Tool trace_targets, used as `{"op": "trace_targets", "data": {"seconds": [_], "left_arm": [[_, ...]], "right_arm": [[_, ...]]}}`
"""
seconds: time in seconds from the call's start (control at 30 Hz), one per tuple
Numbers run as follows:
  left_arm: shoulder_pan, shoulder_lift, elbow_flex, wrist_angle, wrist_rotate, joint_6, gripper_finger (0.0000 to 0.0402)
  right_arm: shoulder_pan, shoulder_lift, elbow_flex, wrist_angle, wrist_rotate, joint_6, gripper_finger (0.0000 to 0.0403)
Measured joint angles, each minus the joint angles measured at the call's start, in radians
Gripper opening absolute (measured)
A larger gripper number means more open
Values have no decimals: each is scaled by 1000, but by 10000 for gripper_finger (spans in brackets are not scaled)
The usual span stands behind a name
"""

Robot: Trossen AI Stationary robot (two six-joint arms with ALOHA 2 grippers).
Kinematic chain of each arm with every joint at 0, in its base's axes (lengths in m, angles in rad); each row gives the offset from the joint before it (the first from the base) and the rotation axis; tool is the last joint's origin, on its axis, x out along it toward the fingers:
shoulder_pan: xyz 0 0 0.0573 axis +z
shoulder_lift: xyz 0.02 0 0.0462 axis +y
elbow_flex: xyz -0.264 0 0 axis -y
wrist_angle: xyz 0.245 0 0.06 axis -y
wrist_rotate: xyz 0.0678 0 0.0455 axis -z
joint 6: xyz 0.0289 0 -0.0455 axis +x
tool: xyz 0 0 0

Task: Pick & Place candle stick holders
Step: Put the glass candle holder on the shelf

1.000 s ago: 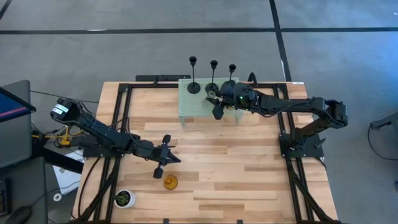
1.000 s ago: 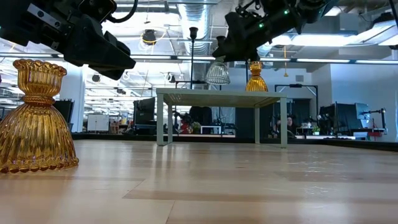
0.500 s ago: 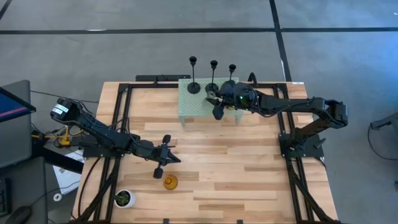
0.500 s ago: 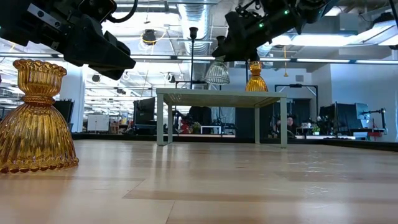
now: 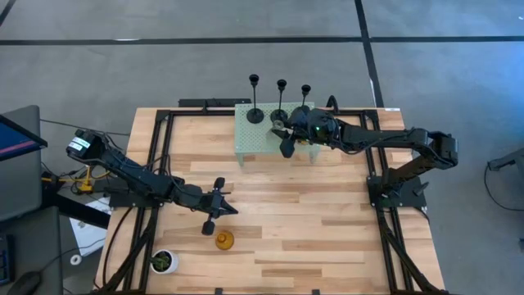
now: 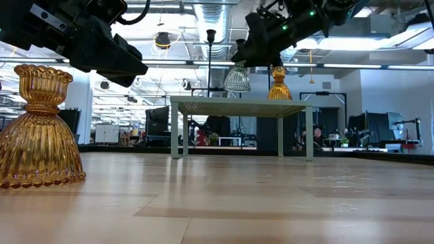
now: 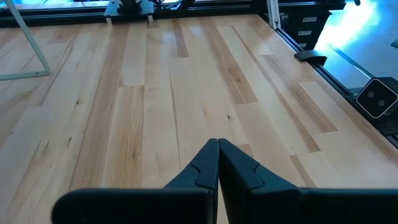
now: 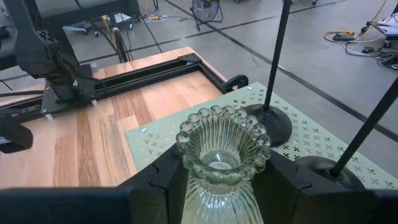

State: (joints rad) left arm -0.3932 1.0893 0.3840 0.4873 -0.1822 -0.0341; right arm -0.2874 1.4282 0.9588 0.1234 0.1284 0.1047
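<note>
Pale grey ribbed glass candle holder (image 8: 222, 163) gripped between right gripper (image 8: 221, 186) fingers over pale green perforated stand (image 8: 186, 134), upper centre of high view; placing step judged in hand, release next. Left gripper (image 7: 217, 163) shut, empty, lower left.

The wooden table (image 5: 311, 221) is bare across the centre and lower right of the high view. At upper centre, the green stand (image 5: 250, 141) is crowded: three black holders (image 5: 280, 100) line its far edge, with the right gripper (image 5: 282, 131) over it. An amber holder (image 5: 224, 240) and potted plant (image 5: 164, 261) occupy the lower left.
</note>
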Motion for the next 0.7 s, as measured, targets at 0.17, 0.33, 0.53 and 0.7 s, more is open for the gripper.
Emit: {"op": "trace_targets", "data": {"seconds": [0.17,0.33,0.53,0.7], "left_arm": [[0,0,0,0,0,0,8],[0,0,0,0,0,0,8],[0,0,0,0,0,0,8],[0,0,0,0,-1,0,8]], "right_arm": [[0,0,0,6,0,0,141],[0,0,0,26,-19,-11,133],[8,0,0,40,-50,-11,144],[25,0,4,34,-51,-11,133]]}}
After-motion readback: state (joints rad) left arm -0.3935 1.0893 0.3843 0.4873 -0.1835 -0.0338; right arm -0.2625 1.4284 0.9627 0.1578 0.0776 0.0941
